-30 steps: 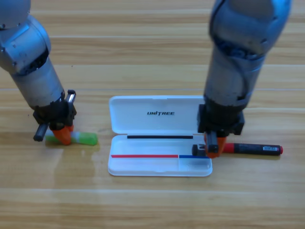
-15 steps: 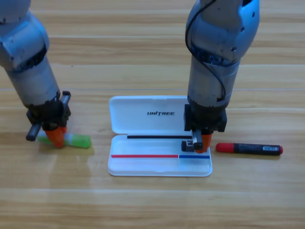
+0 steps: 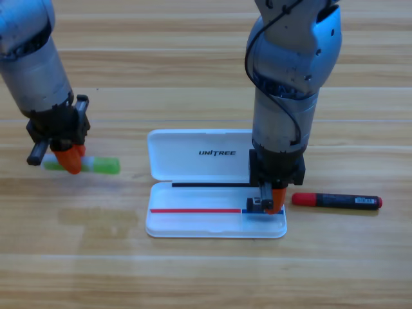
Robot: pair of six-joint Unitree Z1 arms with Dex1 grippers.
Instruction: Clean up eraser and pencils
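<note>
The desk (image 3: pixel 206 64) carries an open white case (image 3: pixel 212 187), its lid lying flat above its tray. The right arm comes down from the top of the view over the case's right end, and the right gripper (image 3: pixel 269 203) points straight down into the tray's lower right corner. A small dark block sits at its tips there, which I take to be the eraser (image 3: pixel 255 205); little of it shows, so its markings cannot be read. The fingers are still clenched on it.

The step in hand looks like placing the eraser into the tray. The next move for this arm calls for letting go cleanly, lifting straight up clear of the tray wall, then turning to the red-and-black pen (image 3: pixel 337 201), which lies flat on the desk just right of the case, red cap toward it, untouched.

The left arm enters from the upper left, and the left gripper (image 3: pixel 69 158) is over the left end of the light-green stick (image 3: pixel 96 165), which is held up above the desk well left of the case. The fingers are grasping it. It is short, thick and translucent, so it may roll or slip if pinched near one end.
</note>
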